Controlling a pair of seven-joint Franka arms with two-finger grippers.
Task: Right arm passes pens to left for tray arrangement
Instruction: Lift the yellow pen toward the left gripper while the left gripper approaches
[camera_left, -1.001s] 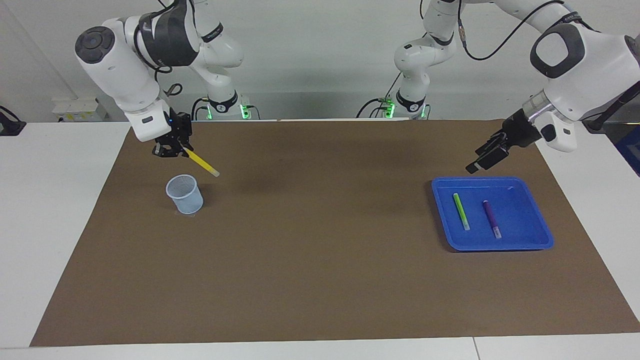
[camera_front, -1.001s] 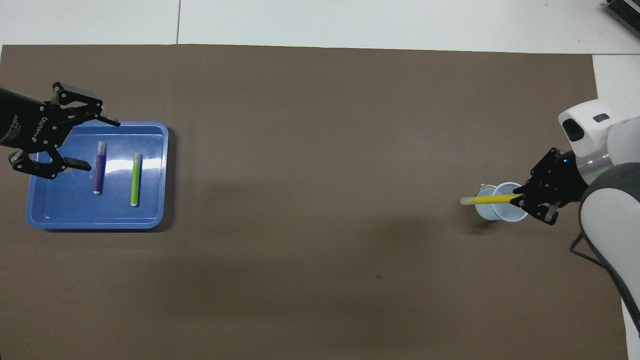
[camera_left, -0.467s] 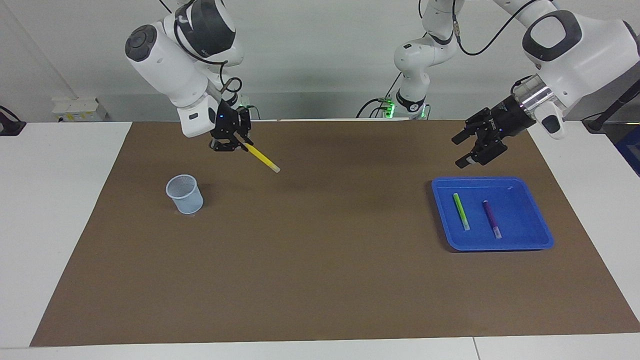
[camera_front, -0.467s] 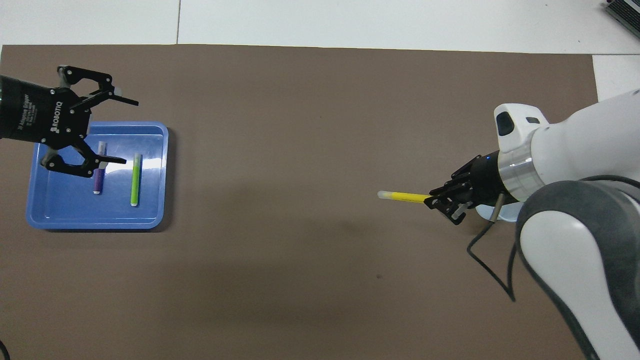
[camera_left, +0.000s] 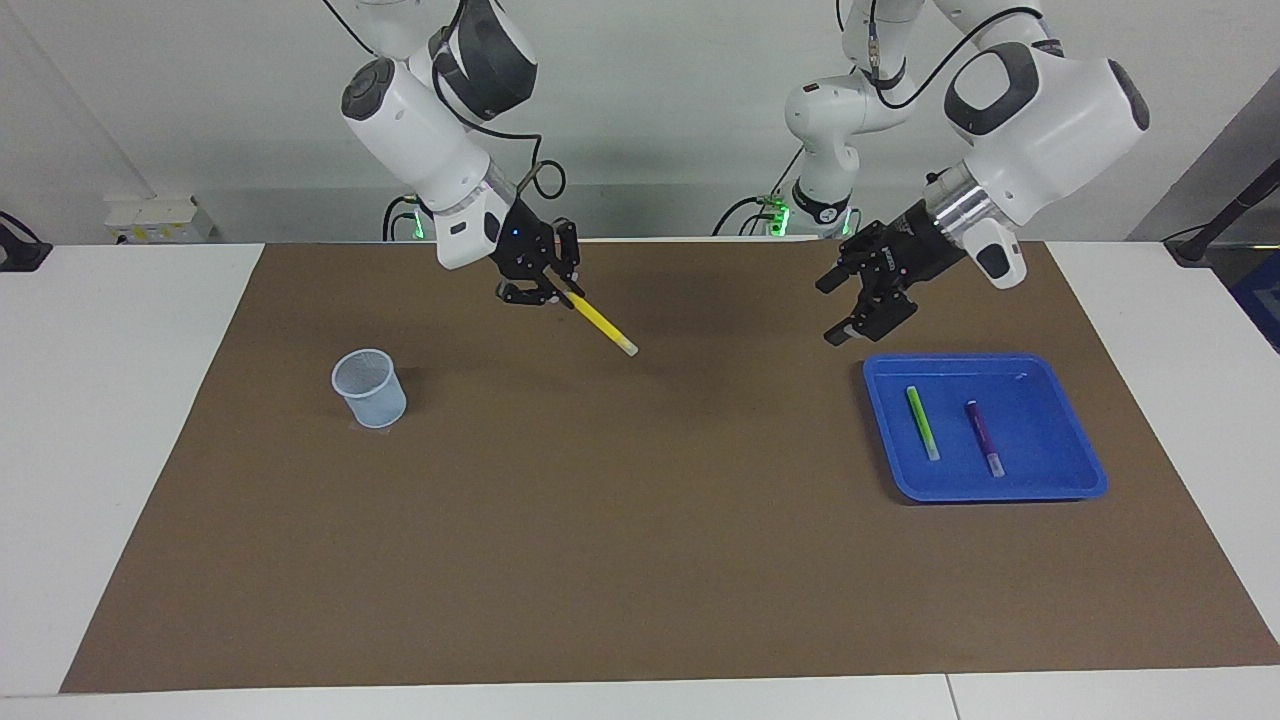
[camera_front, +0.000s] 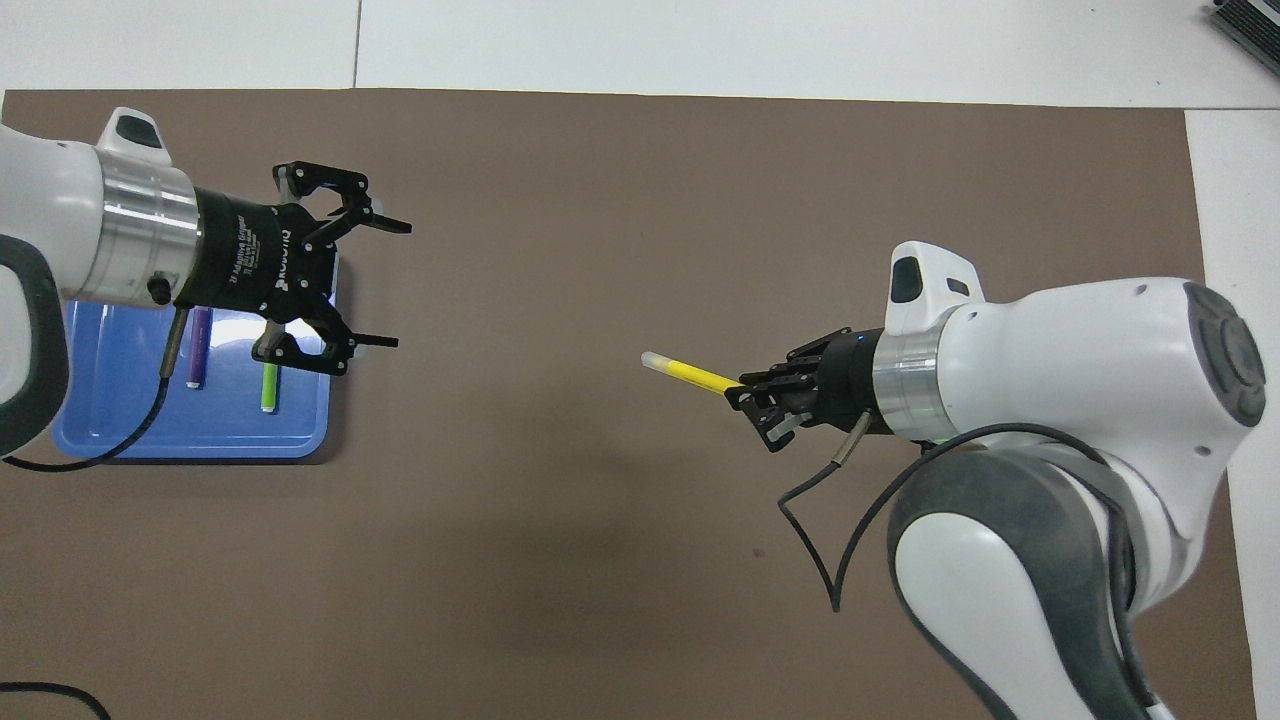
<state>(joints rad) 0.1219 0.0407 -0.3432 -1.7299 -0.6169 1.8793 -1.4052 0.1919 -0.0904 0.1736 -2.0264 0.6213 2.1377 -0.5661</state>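
My right gripper (camera_left: 557, 291) (camera_front: 748, 393), blue light on it, is shut on one end of the yellow pen (camera_left: 602, 325) (camera_front: 690, 373). It holds the pen up over the middle of the brown mat, pale end pointing toward the left arm's end. My left gripper (camera_left: 832, 312) (camera_front: 398, 285) hangs open and holds nothing, over the mat beside the blue tray's (camera_left: 1045, 378) (camera_front: 120, 425) edge, facing the pen across a wide gap. In the tray lie the light green pen (camera_left: 922, 422) (camera_front: 269, 388) and the purple pen (camera_left: 983, 437) (camera_front: 196, 355), side by side.
A small pale-blue mesh cup (camera_left: 369, 388) stands on the brown mat (camera_left: 620, 520) toward the right arm's end; my right arm hides it in the overhead view. White table surface (camera_left: 120, 420) surrounds the mat.
My right gripper carried the yellow pen from above the cup toward the mat's middle. My left gripper swung from over the tray out toward the middle, staying open.
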